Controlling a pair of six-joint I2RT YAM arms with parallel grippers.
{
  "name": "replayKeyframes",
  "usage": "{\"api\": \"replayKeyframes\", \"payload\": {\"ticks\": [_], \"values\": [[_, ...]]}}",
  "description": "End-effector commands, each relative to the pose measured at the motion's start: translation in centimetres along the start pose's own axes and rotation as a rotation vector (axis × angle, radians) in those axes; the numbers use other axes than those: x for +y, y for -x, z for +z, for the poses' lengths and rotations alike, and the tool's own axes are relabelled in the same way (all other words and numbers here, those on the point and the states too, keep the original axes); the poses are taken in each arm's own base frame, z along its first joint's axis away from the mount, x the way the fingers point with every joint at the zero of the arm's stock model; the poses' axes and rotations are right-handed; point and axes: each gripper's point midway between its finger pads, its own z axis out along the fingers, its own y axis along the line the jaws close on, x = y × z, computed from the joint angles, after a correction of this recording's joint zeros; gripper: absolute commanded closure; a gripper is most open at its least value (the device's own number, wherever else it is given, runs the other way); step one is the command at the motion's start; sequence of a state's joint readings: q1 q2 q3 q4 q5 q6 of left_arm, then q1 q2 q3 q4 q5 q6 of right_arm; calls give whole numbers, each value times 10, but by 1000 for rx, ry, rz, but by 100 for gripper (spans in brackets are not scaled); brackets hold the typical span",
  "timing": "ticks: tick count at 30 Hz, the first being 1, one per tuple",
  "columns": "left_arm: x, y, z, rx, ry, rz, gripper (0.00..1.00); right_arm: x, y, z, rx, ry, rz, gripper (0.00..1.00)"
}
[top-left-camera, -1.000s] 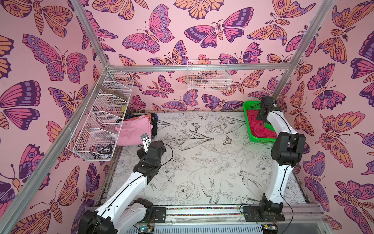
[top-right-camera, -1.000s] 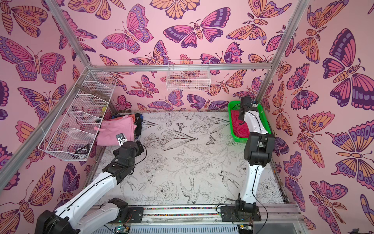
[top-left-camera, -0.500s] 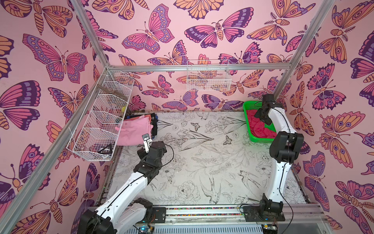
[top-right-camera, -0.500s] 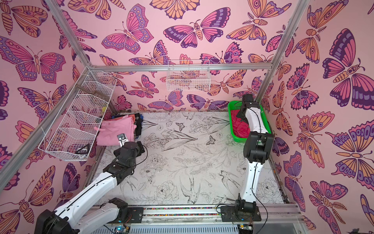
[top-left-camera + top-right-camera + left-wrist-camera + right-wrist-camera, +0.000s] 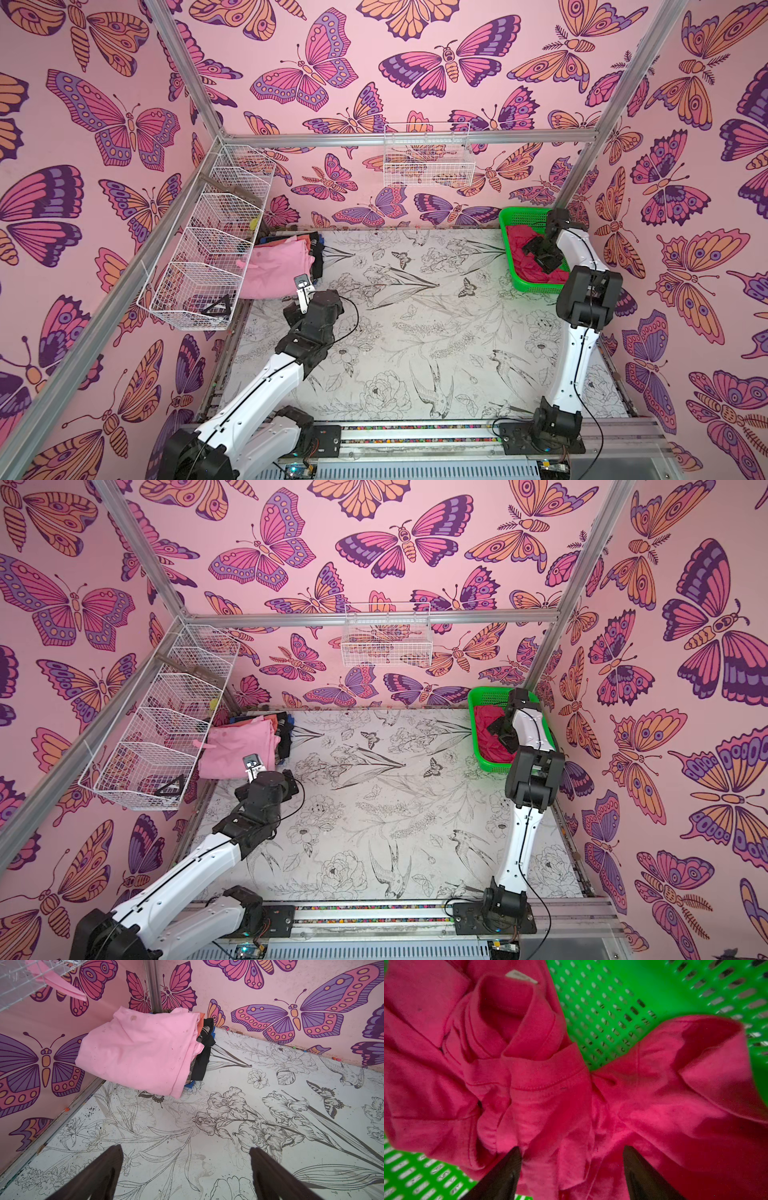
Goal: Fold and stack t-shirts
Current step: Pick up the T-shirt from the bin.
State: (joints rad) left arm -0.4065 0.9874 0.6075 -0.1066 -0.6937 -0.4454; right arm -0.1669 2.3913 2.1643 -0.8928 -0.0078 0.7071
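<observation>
Both bases sit on the rail at the near edge of the desk (image 5: 415,332).

**Left arm** (image 5: 266,382): it reaches low and forward from the near-left corner, and its wrist stops near the stack in the far-left corner. The left jaws are spread wide and hold nothing. In the left wrist view both fingers (image 5: 104,1172) hover over bare desk, apart from the cloth.

**Right arm** (image 5: 575,365): the lower link stands nearly upright at the near right. From the elbow, the forearm runs forward and the wrist angles down into the green basket (image 5: 536,286) in the far-right corner. The right jaws are spread, and the fingers (image 5: 502,1176) press into crumpled cloth that bulges between them. No pinch is visible.

**T-shirts:**
- The crimson t-shirt (image 5: 550,1095) lies bunched inside the basket, under the right wrist.
- The light pink t-shirt (image 5: 274,270) lies folded on top of the stack.
- An orange t-shirt (image 5: 200,1020) and dark t-shirts (image 5: 202,1061) show at the stack's edge, beneath the pink one.
</observation>
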Motion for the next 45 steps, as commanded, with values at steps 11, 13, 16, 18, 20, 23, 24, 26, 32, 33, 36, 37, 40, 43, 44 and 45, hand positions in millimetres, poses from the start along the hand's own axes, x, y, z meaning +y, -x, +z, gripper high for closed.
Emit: {"api": "replayKeyframes", "payload": {"ticks": [11, 13, 16, 18, 20, 23, 24, 26, 32, 33, 36, 37, 40, 43, 44, 45], "values": [[2, 8, -6, -19, 12, 25, 0, 3, -12, 27, 78, 13, 32, 25], [2, 8, -6, -20, 12, 26, 0, 2, -13, 29, 83, 9, 33, 35], [1, 9, -6, -20, 10, 25, 0, 2, -13, 32, 87, 11, 35, 58], [-1, 9, -5, -17, 7, 27, 0, 3, -13, 30, 85, 18, 33, 78], [-4, 8, -5, -13, -3, 34, 0, 5, -11, 28, 78, 27, 31, 100], [-4, 8, -4, -10, -2, 38, 0, 8, -8, 22, 64, 44, 30, 100], [-4, 9, -4, -11, -2, 37, 0, 9, -7, 20, 57, 51, 27, 100], [-5, 9, -5, -12, -1, 37, 0, 12, -4, 13, 36, 68, 22, 100], [-2, 8, -5, -15, 8, 36, 0, 24, 6, -15, -28, 139, -9, 100], [-2, 8, -5, -16, 9, 34, 0, 27, 9, -22, -43, 153, -16, 100], [-2, 8, -5, -16, 11, 30, 0, 34, 15, -42, -90, 198, -35, 100], [-1, 7, -5, -15, 15, 31, 0, 36, 18, -49, -106, 213, -42, 100], [0, 8, -6, -16, 17, 28, 0, 42, 25, -73, -158, 248, -60, 100], [-1, 7, -6, -12, 16, 31, 0, 46, 32, -98, -215, 279, -81, 100], [-1, 7, -6, -13, 15, 29, 0, 48, 34, -106, -238, 291, -89, 100], [-1, 7, -6, -13, 14, 30, 0, 49, 35, -116, -264, 304, -100, 100]]}}
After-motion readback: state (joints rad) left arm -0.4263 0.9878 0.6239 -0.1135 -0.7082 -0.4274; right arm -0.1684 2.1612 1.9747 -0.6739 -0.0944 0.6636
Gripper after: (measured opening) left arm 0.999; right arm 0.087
